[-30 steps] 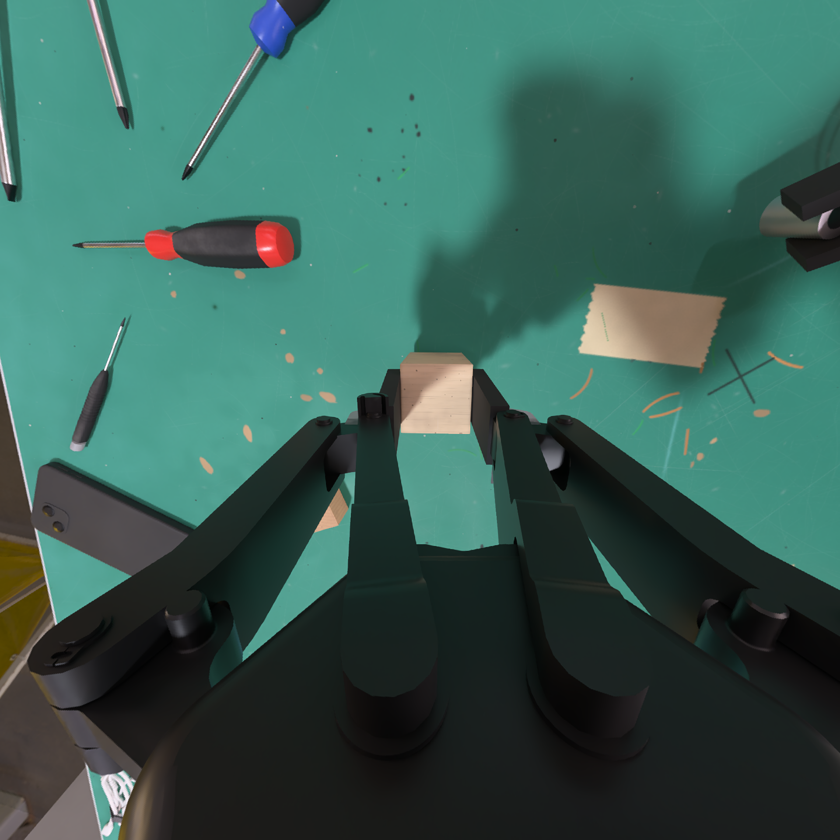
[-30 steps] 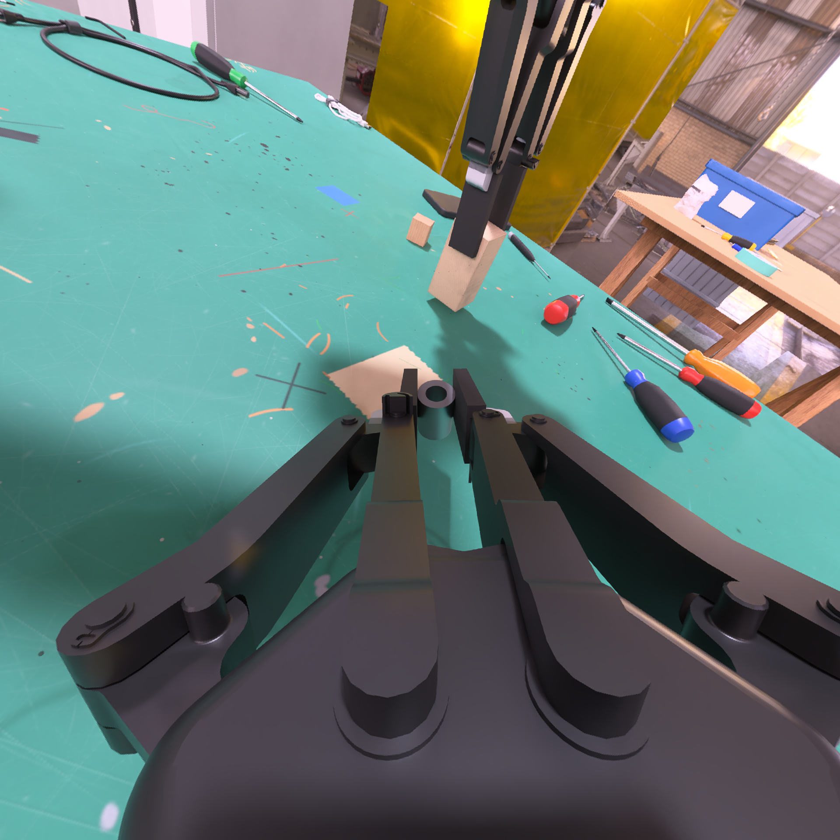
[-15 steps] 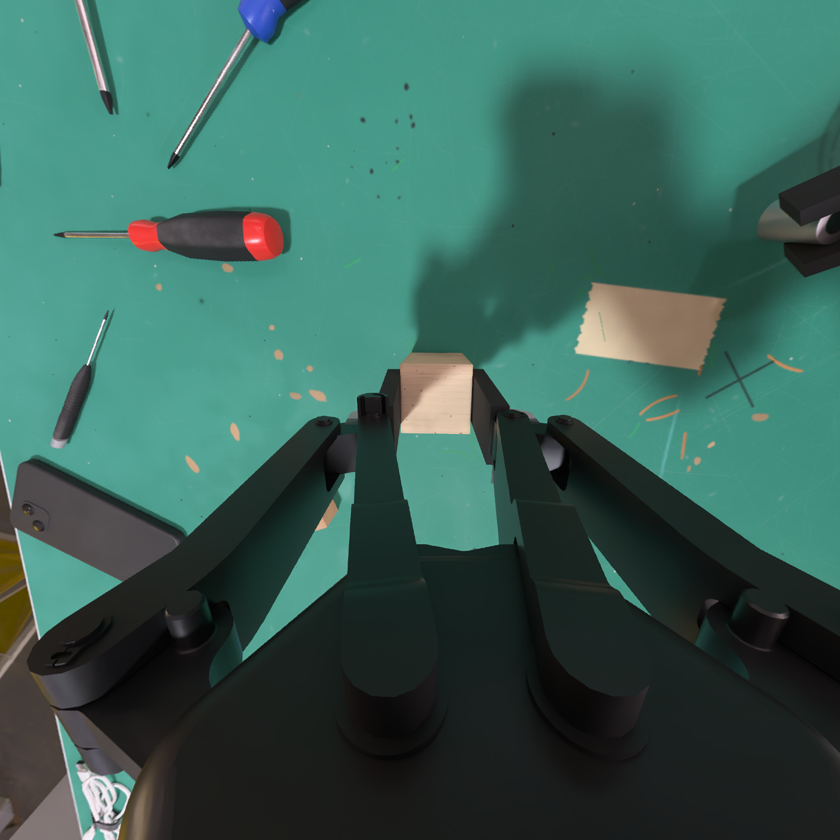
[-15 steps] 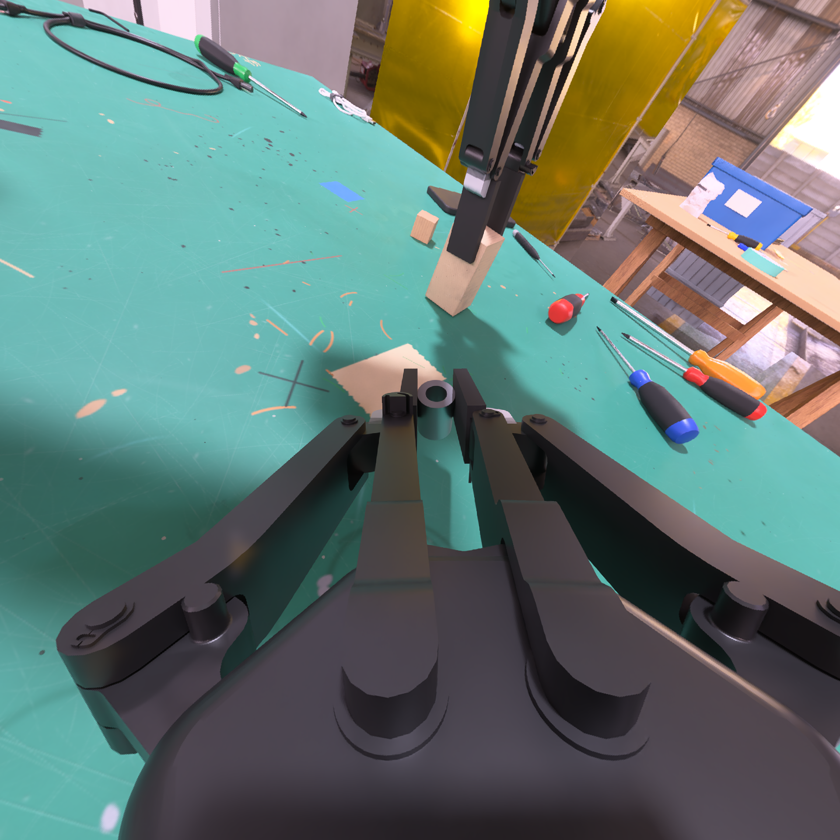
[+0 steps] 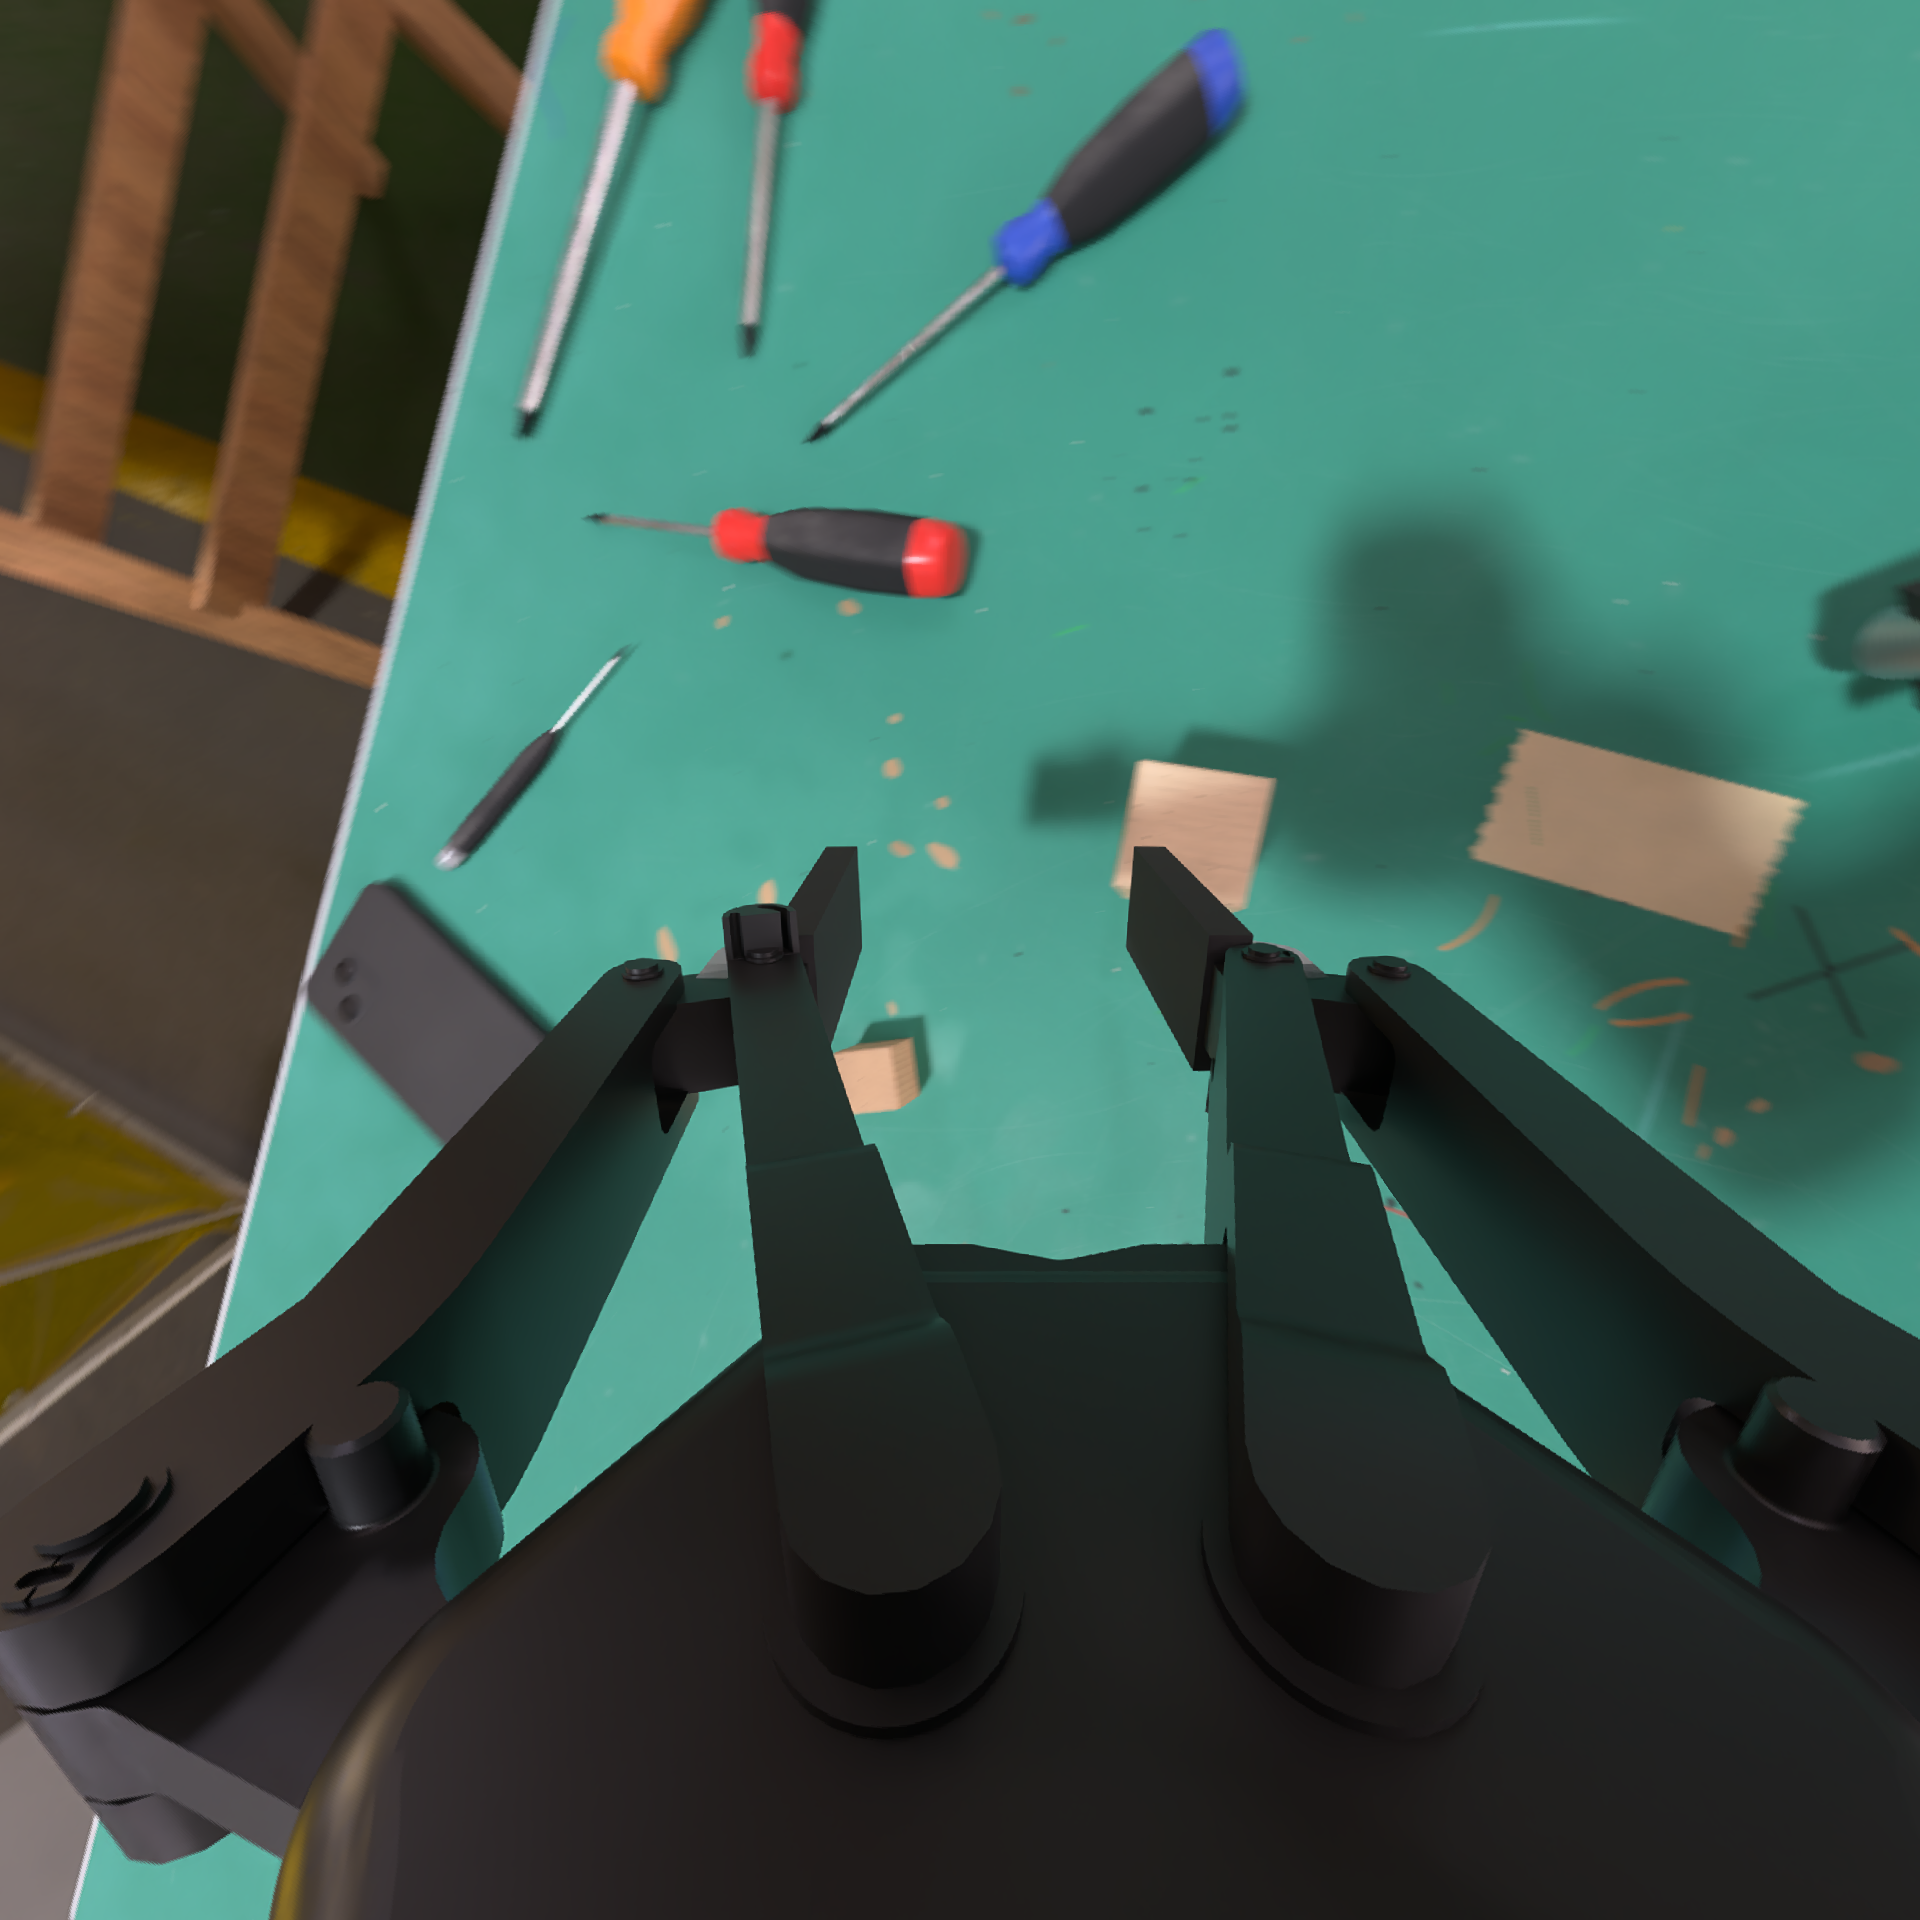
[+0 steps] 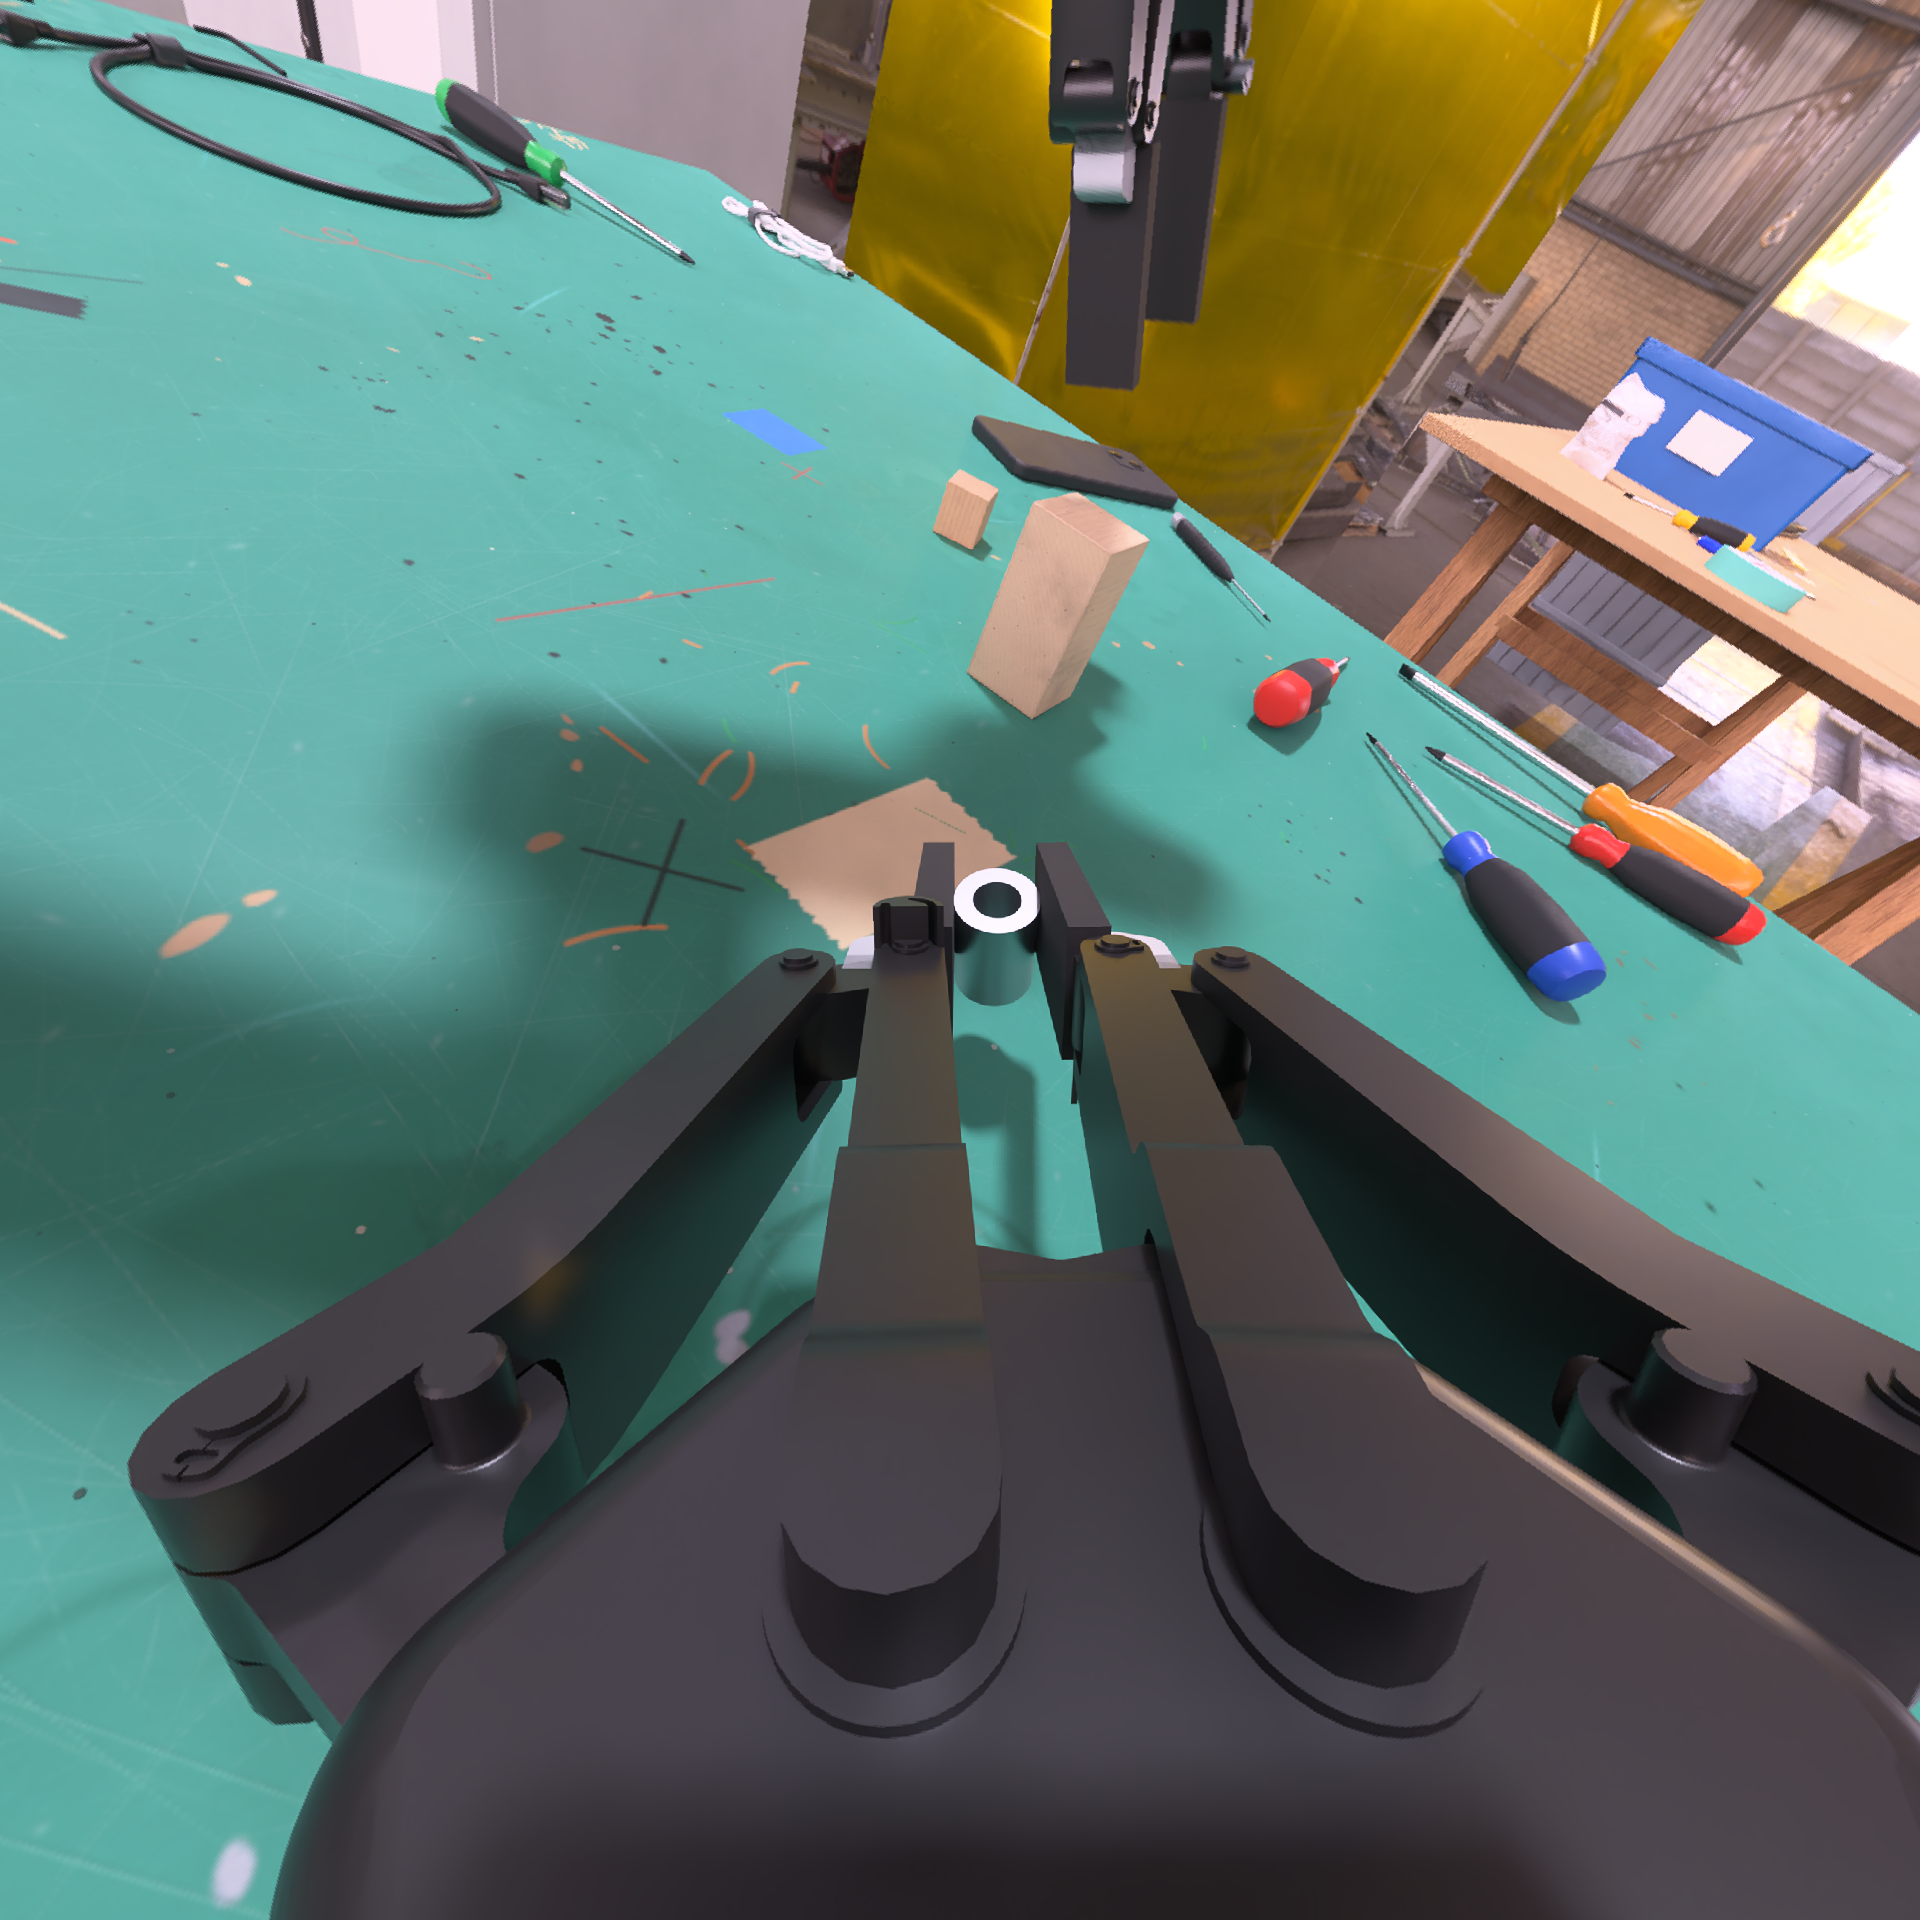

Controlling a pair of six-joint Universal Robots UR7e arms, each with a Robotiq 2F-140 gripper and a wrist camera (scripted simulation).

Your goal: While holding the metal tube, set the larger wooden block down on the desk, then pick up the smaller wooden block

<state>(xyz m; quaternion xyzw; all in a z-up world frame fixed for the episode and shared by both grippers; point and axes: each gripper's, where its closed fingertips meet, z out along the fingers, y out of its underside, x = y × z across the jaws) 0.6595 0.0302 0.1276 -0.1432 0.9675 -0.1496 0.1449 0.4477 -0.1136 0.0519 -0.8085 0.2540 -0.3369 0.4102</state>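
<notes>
My left gripper (image 5: 992,904) is open and empty, well above the green desk; it also shows in the right wrist view (image 6: 1132,343), hanging high over the blocks. The larger wooden block (image 5: 1200,821) (image 6: 1055,613) stands upright on the desk, free of the fingers. The smaller wooden block (image 5: 881,1075) (image 6: 964,507) lies on the desk just behind it, partly hidden by my left finger in the left wrist view. My right gripper (image 6: 995,894) is shut on the metal tube (image 6: 995,930), held above the desk.
A tan paper scrap (image 5: 1636,826) (image 6: 873,857) lies near the right gripper. Several screwdrivers (image 5: 842,551) (image 6: 1522,914) lie towards the desk edge. A dark phone (image 5: 416,997) (image 6: 1070,462) lies by the edge. A black cable (image 6: 291,145) is at the far left.
My left gripper has opened, let go of the larger wooden block and risen clear of it. The block now stands on the desk. The right gripper still holds the tube.
</notes>
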